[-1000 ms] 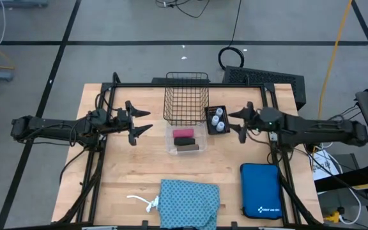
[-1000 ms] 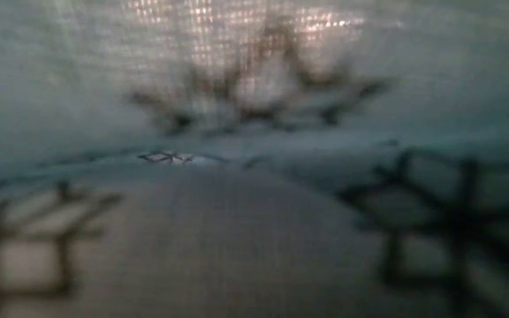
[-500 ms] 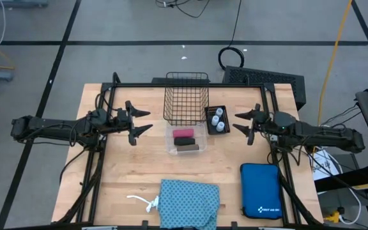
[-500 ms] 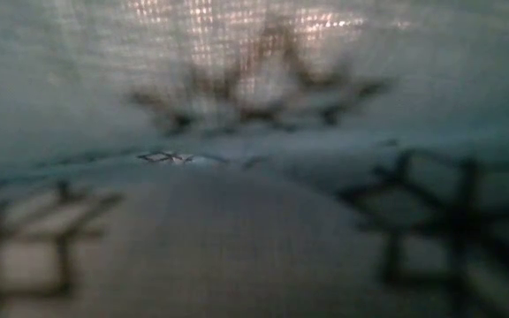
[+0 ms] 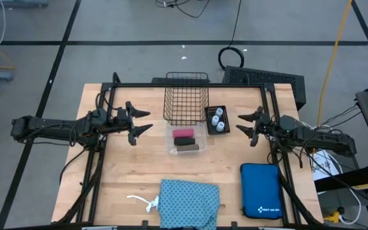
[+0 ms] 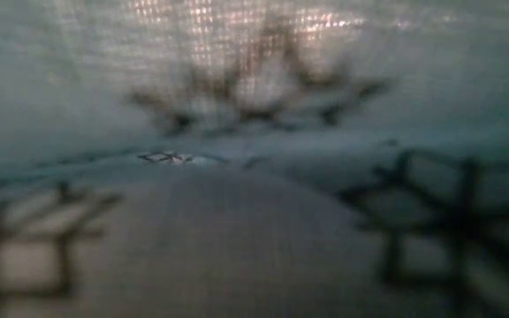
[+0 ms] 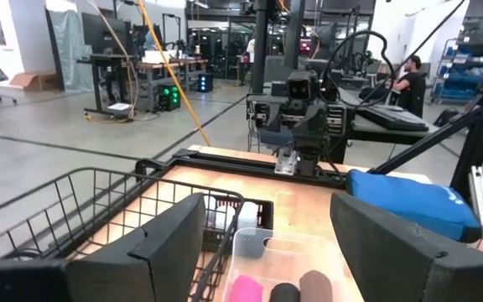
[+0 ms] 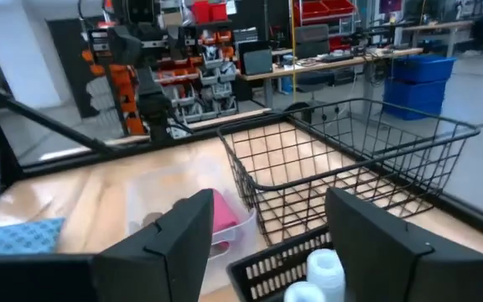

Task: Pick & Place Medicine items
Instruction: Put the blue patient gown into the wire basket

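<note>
A pink roll [image 5: 183, 133] and a brown roll [image 5: 185, 144] lie in a clear tray [image 5: 185, 140] at the table's middle. White-capped vials [image 5: 218, 119] stand in a black holder to its right. The teal patterned cloth [image 5: 189, 203] with white string [image 5: 147, 203] lies at the near edge and fills the low view [image 6: 254, 159]. My left gripper [image 5: 138, 121] hovers open left of the tray; the rolls [image 7: 250, 289] show between its fingers in the left wrist view. My right gripper [image 5: 250, 125] hovers open right of the vials [image 8: 325, 267].
A black wire basket [image 5: 186, 97] stands behind the tray. A blue zip case with white logo [image 5: 260, 190] lies at the near right. A black frame rail [image 5: 190, 85] runs along the far edge. Bare wood [image 5: 133, 166] lies between the tray and the cloth.
My right gripper has drawn back toward the table's right edge, away from the vial holder, staying open. The left arm and all objects have kept still.
</note>
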Tool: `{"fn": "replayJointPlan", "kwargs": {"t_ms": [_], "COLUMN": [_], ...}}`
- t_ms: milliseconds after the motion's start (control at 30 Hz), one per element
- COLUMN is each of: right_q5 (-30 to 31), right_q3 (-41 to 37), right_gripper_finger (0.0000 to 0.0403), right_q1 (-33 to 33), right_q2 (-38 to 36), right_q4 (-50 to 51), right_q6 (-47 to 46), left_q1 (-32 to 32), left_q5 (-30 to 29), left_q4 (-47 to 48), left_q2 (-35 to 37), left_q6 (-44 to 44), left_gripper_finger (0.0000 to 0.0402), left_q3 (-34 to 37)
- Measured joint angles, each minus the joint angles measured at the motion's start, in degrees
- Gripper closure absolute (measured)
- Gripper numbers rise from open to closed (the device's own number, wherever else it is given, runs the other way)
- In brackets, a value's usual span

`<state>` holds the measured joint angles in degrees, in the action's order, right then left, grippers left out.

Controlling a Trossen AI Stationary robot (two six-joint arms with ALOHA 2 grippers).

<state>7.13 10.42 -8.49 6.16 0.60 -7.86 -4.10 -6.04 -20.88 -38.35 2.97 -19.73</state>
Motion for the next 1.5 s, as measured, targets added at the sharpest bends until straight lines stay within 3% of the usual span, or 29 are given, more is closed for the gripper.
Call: {"fn": "replayJointPlan", "kwargs": {"t_ms": [133,300,367,567,833,1133,1333,1500], "right_q5": [-6.05,-18.69,-20.97,-20.09,-12.94,-12.98,-12.98,-12.98], "right_q3": [-1.22,-6.77,-8.50,-9.37,-9.46,-9.55,-9.57,-9.57], "right_gripper_finger": [0.0186,0.0186,0.0184,0.0182,0.0187,0.0185,0.0188,0.0183], "right_q1": [-0.02,-0.02,0.00,0.00,-0.02,-0.02,-0.02,-0.02], "right_q2": [-0.34,-0.22,-0.49,-0.25,-0.07,-0.05,-0.05,-0.05], "right_q4": [-1.46,-13.30,-19.01,-18.61,-12.46,-7.15,-7.16,-7.17], "right_q6": [-2.02,-4.29,-4.88,-4.55,-0.80,-1.90,-1.92,-1.92], "left_q1": [0.00,0.00,0.00,0.04,0.02,0.00,-0.07,-0.07], "left_q5": [0.00,0.00,0.02,0.03,0.01,-1.65,-6.32,-5.64], "left_q4": [0.00,0.00,0.00,-0.02,-0.52,-3.71,-4.93,-5.73], "left_q2": [0.02,0.01,0.02,0.00,0.02,0.02,0.02,0.00], "left_q6": [0.58,0.62,1.93,9.00,11.07,10.50,7.23,12.21], "left_gripper_finger": [0.0133,0.0133,0.0133,0.0133,0.0133,0.0133,0.0133,0.0133], "left_q3": [0.00,0.00,0.00,-0.01,0.00,-0.02,0.00,0.00]}}
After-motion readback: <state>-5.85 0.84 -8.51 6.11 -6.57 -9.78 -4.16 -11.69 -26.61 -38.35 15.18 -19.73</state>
